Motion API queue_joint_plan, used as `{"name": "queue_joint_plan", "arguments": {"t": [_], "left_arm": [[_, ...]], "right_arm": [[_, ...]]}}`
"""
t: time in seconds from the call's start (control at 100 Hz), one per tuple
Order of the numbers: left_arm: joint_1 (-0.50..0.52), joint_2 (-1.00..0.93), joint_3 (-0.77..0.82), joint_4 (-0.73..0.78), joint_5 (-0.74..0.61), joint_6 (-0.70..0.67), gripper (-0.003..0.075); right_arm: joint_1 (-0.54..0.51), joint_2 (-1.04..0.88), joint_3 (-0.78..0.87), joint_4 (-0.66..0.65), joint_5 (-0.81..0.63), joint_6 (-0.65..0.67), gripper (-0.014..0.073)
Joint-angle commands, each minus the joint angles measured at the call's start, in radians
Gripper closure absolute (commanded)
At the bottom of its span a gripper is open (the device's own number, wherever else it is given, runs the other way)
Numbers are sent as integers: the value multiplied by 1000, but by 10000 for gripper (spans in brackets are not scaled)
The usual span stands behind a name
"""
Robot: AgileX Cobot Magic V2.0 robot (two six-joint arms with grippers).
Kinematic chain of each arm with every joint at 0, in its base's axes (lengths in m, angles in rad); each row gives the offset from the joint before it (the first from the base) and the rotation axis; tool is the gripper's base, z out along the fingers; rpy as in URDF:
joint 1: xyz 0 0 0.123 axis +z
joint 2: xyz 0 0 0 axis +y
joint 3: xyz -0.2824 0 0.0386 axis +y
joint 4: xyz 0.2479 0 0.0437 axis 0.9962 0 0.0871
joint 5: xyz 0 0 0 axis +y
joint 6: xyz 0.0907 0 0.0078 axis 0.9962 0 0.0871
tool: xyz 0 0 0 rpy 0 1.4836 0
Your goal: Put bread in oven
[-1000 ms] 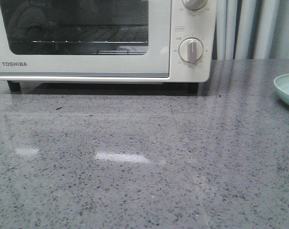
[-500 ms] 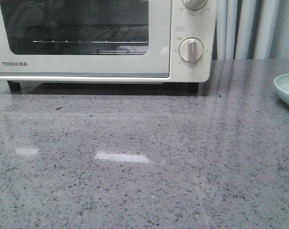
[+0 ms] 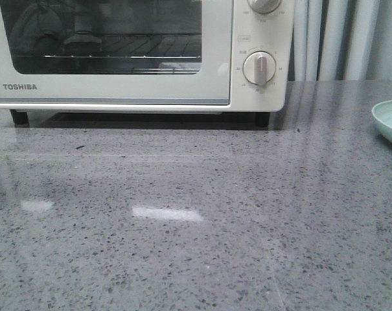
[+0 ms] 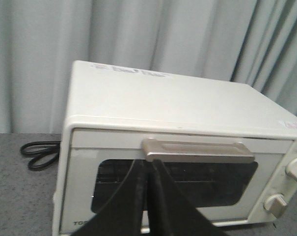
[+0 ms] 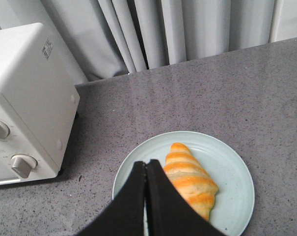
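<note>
The cream-white TOSHIBA oven [image 3: 140, 91] stands at the back left of the grey counter with its door shut; it also shows in the left wrist view [image 4: 177, 123] and partly in the right wrist view [image 5: 25, 103]. My left gripper [image 4: 147, 161] is shut and empty, its tips just under the left part of the door handle [image 4: 197, 150]. The bread [image 5: 190, 178], golden-orange with cream stripes, lies on a pale green plate [image 5: 231, 196]. My right gripper [image 5: 146, 163] is shut and empty above the plate, beside the bread. Neither gripper shows in the front view.
The plate's rim [image 3: 389, 120] shows at the right edge of the front view. Two round dials [image 3: 259, 68] sit on the oven's right side. A black power cord [image 4: 38, 155] lies coiled left of the oven. Grey curtains hang behind the counter.
A dark reflection in the oven's glass door has shifted and grown at the upper left. The oven, plate and counter have not moved.
</note>
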Motion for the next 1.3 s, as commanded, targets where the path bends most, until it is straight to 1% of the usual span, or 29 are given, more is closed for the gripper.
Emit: {"name": "queue_joint_plan", "arguments": {"t": [0.0,0.1,0.24,0.48,0.55,0.71,0.95,1.11,1.29], "left_arm": [[-67,62,-79,33,-60,1,741],[-125,144,-137,43,-36,1,741],[-152,269,-240,33,50,1,741],[-152,422,-348,53,33,1,741],[-152,448,-358,53,30,1,741],[-152,492,-363,53,-30,1,741],[-152,549,-363,68,-75,1,741],[-150,591,-363,68,-59,1,741],[-150,601,-355,68,14,1,741]], "right_arm": [[2,16,-34,11,-54,-23,662],[14,16,-34,12,-54,-23,662],[34,16,-34,12,-54,-23,662],[46,16,-34,12,-54,-23,662],[46,16,-34,12,-54,-23,662],[46,16,-34,12,-54,-23,662],[46,16,-34,12,-54,-23,662],[46,14,-34,12,-54,-23,662],[46,14,-35,12,-54,-23,662]]}}
